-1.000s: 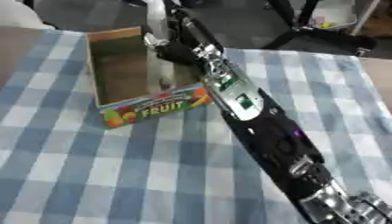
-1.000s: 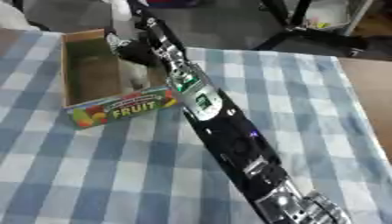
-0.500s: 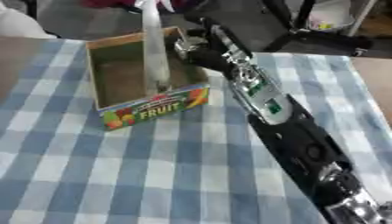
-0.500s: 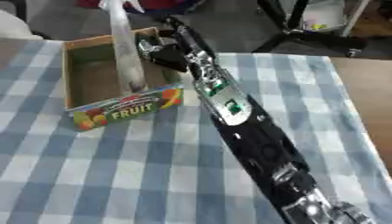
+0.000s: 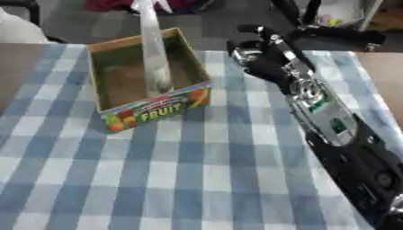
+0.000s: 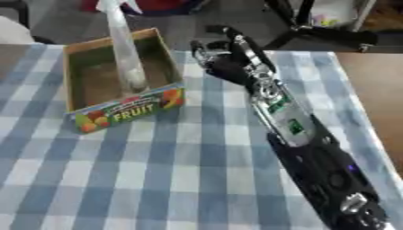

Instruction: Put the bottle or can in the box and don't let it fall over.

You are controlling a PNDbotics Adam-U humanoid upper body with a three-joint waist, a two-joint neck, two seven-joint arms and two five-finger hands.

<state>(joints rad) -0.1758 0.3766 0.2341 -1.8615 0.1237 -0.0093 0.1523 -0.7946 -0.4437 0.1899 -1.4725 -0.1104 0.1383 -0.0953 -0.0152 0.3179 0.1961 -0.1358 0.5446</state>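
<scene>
A tall clear bottle [image 5: 154, 54] stands upright inside the open cardboard box [image 5: 151, 111], near its middle; the box's front wall reads FRUIT. My right hand [image 5: 256, 53] hovers just right of the box's far right corner, apart from the bottle, open with its fingers relaxed and nothing in them. The black and silver right arm [image 6: 291, 126] runs from the lower right corner up to the hand. The left hand shows in neither view.
The box sits on a blue and white checked cloth [image 5: 181, 170]. Bare brown table [image 6: 374, 90] shows past the cloth's right edge. Black stand legs [image 5: 330, 31] and a red thing [image 6: 157, 5] lie on the floor beyond the table's far edge.
The right hand has let go of the bottle and drawn back to the right, out of the box. The bottle stays standing in the box. The camera has shifted too.
</scene>
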